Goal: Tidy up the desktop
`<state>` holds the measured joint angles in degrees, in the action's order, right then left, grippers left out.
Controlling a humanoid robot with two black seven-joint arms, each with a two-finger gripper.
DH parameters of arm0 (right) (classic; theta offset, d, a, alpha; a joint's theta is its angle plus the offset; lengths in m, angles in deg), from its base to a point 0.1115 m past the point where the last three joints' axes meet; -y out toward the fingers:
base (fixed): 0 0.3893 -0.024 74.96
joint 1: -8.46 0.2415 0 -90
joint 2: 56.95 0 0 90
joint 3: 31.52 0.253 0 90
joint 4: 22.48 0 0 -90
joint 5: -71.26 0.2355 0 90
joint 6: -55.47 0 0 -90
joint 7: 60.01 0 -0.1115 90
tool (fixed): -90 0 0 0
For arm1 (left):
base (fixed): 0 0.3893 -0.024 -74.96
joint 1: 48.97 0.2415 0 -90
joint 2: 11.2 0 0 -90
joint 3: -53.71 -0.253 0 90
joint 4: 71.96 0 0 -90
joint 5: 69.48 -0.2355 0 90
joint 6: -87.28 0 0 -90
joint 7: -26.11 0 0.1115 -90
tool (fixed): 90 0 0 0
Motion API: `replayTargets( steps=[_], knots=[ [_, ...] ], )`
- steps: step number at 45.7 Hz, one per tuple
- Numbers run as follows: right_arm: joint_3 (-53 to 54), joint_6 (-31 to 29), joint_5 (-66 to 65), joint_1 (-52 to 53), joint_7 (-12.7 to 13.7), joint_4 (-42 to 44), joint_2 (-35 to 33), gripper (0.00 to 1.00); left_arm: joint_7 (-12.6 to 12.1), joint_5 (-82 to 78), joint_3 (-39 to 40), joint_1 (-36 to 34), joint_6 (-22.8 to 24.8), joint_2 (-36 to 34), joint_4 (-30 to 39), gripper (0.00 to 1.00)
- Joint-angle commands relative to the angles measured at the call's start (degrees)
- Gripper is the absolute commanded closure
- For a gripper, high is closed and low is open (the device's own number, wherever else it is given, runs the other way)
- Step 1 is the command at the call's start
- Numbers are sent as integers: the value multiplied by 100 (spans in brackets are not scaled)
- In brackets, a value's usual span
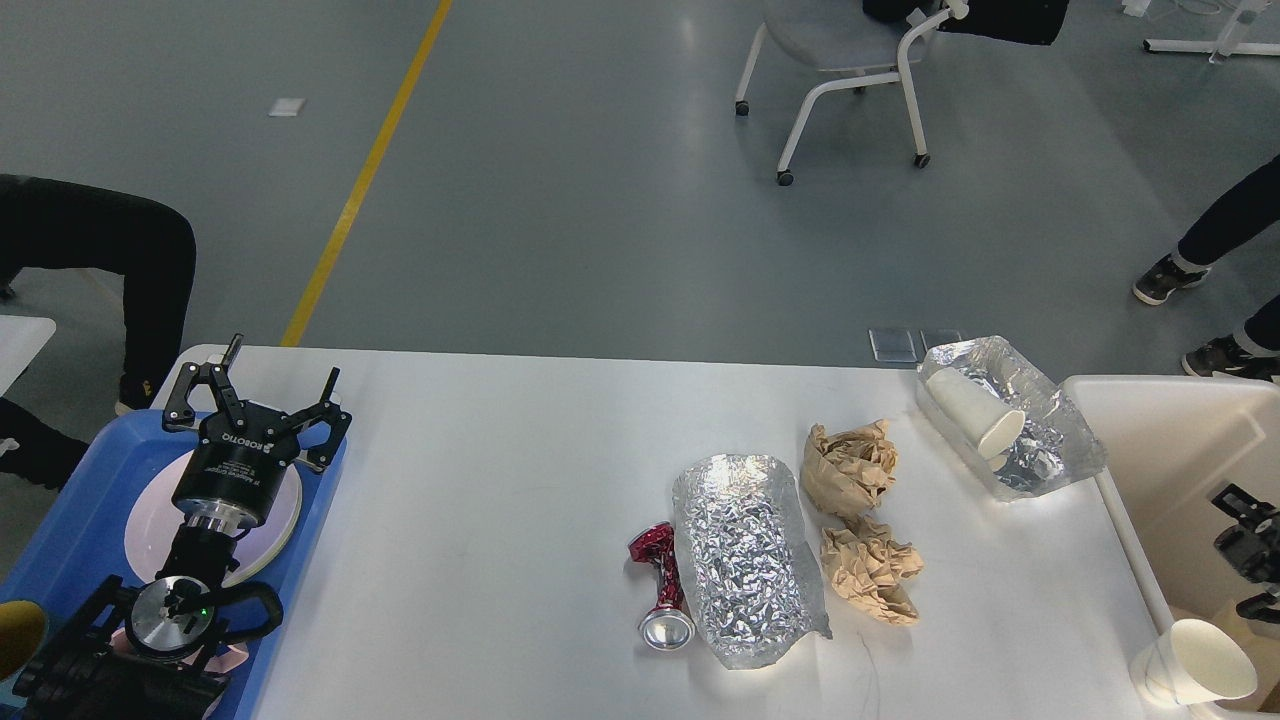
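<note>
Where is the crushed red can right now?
In the head view, the crushed red can lies on the desktop, right of centre near the front edge, against the left side of the foil sheet.

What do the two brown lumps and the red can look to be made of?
The two brown lumps look like matte kraft paper, crumpled into sharp creases. The red can seems thin glossy metal: crushed at the waist, shiny silver end.
</note>
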<state>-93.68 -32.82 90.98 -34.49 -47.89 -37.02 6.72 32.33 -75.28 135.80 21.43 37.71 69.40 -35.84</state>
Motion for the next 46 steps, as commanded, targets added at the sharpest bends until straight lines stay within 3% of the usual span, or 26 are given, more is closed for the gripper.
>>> replayTargets(
  steps=[1,12,28,31,46],
  knots=[
    [-42,-407,-293,1058,1,-917,-416,0,-6,0,0,0,0,0,9,4],
    [-603,-1759,-1673,3519,71,-2868,-636,0,-6,0,0,0,0,0,0,4],
    [-1070,-5354,-1674,6322,80,-4046,287,0,-6,0,0,0,0,0,0,4],
    [-1079,-5654,-1674,6946,80,-4660,304,0,2,0,0,0,0,0,0,4],
    [-1079,-5670,-1682,9418,106,-7061,269,0,2,0,0,0,0,0,0,4]
  ],
)
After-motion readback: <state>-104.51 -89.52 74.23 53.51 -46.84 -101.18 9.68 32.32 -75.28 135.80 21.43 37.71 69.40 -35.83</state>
